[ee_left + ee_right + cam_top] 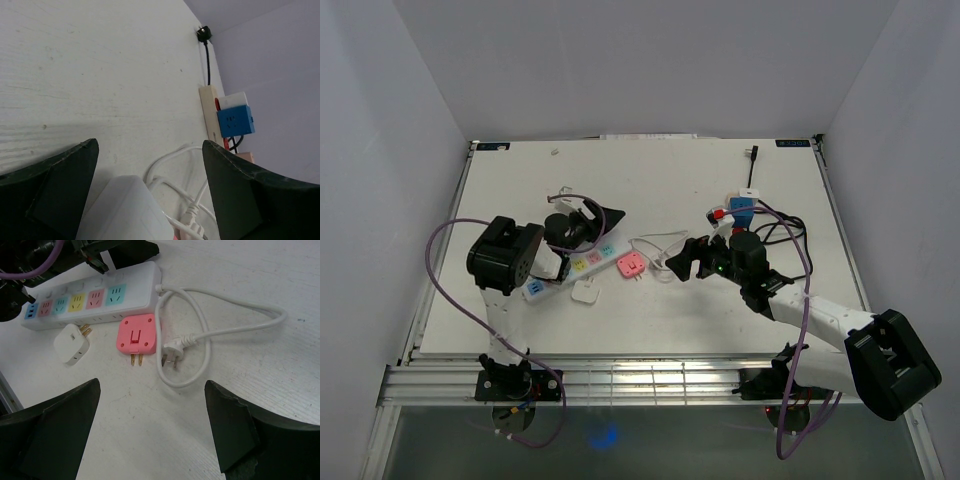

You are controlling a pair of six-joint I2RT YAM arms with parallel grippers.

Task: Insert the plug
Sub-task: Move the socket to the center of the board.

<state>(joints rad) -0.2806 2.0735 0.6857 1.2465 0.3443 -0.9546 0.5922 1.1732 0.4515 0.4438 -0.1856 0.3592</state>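
Care mattered: my right hand (150,410) hovered wide and empty near the pink plug (136,333), left hand (582,224) wide at the power strip (90,300). I judged a square side pinch best.

A: What is lying on the white table (680,180)?
B: A white power strip (90,297) is lying there, with a pink adapter (136,334) and a white adapter (71,344) resting just beside it (prongs showing) and its looped cord (225,315) curling nearby.
A: Anything else?
B: A beige strip (206,115) carrying a blue block (234,121) is sitting well apart.
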